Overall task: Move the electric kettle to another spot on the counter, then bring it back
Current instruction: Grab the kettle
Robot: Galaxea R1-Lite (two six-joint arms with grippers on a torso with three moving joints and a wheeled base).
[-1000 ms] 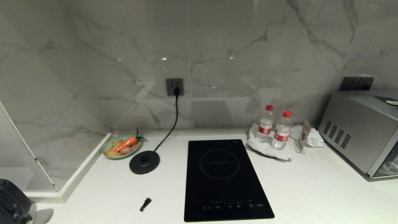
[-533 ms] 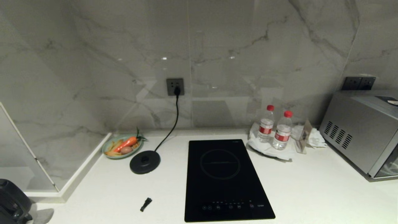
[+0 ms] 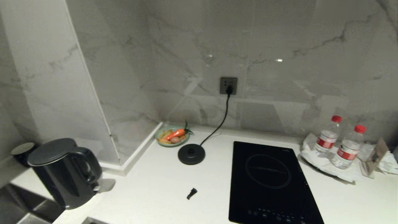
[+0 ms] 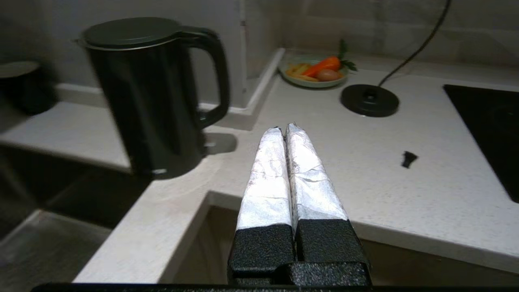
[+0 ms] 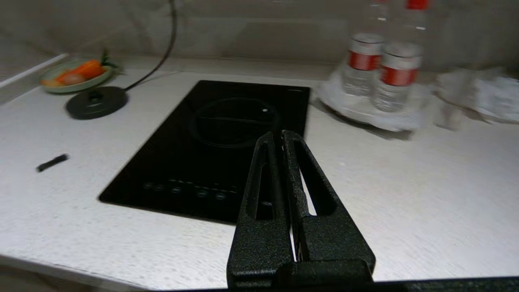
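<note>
Kettle [image 3: 63, 174] off base [image 3: 191, 154], counter [image 3: 155, 189] corner

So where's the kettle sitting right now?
The electric kettle stands upright at the far left of the head view, on the counter near its front corner, left of its round base disc and beside a small dark cup.

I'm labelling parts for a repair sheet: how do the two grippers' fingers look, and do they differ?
They differ. The left gripper has two long tapering fingers wrapped in crinkled silvery foil, on rough black blocks. The right gripper is bare: textured matte black fingers, each with a long slot cut through it. No cables or markings show on either.
</note>
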